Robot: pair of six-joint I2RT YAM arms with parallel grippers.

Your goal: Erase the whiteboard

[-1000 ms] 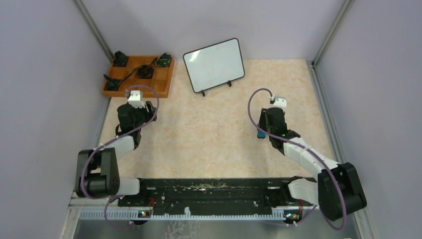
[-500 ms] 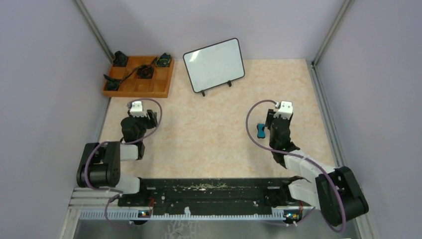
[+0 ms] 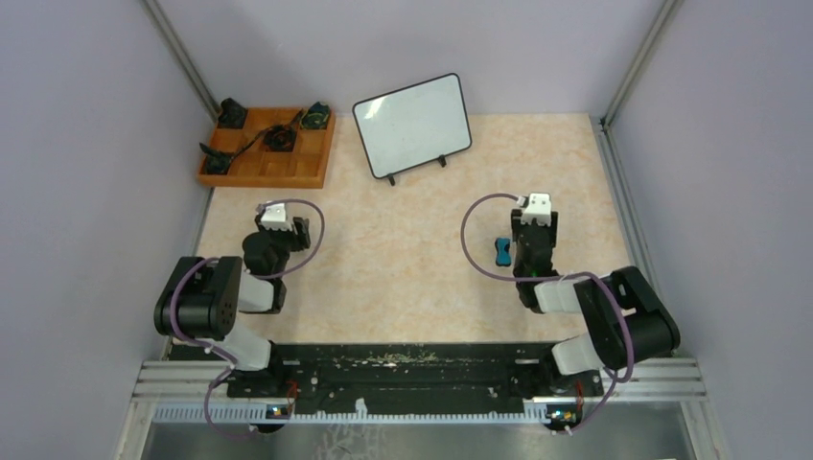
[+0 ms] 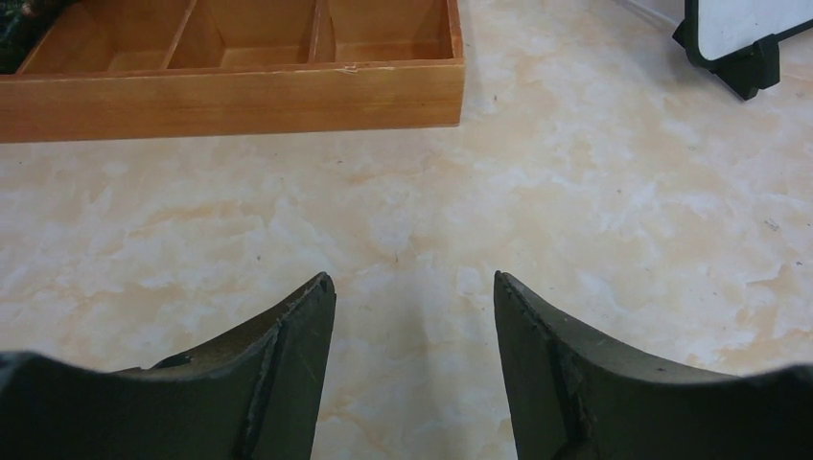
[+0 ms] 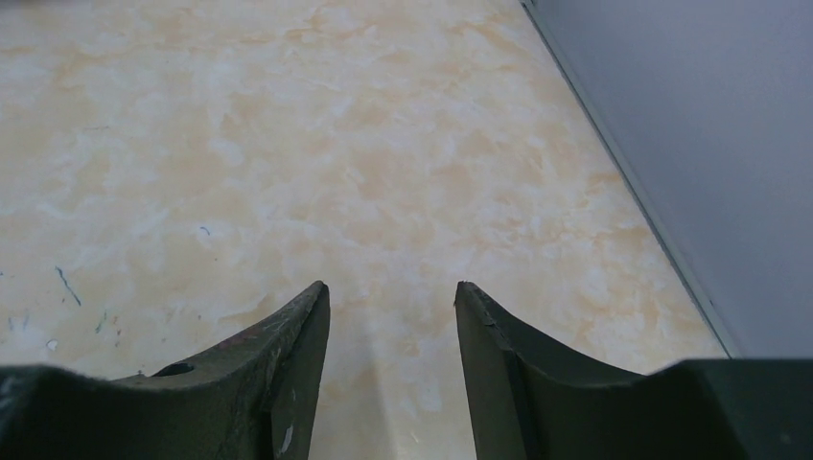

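Top external view: the whiteboard (image 3: 412, 125) stands propped on its two black feet at the far edge of the tabletop (image 3: 403, 278), a little left of the middle. Its face is tilted up toward the camera and, so far as I can make out from this height, it is white all over with no writing I can read. Both arms sit folded close to the near edge, well apart from the board. The left gripper (image 4: 412, 287), seen through its wrist camera, has its fingers spread with nothing but bare marbled surface between them. Ahead of it lie the orange wooden tray (image 4: 230, 96), which occupies the far left corner, and one black foot of the board at the upper right of that view. The right gripper (image 5: 391, 292) is likewise spread and empty, with the right edge of the tabletop running past it. A small blue and black block (image 3: 500, 252), which I take to be the eraser, lies on the tabletop just beside the right arm's wrist, on its left, and neither gripper touches it. From my station I judge the wiping done, or very nearly: the board looks clean, the tool is set down and the arms are tucked in. I cannot rule out a faint smear too light for the overhead camera, and no wrist view shows more than a corner of the board's face.
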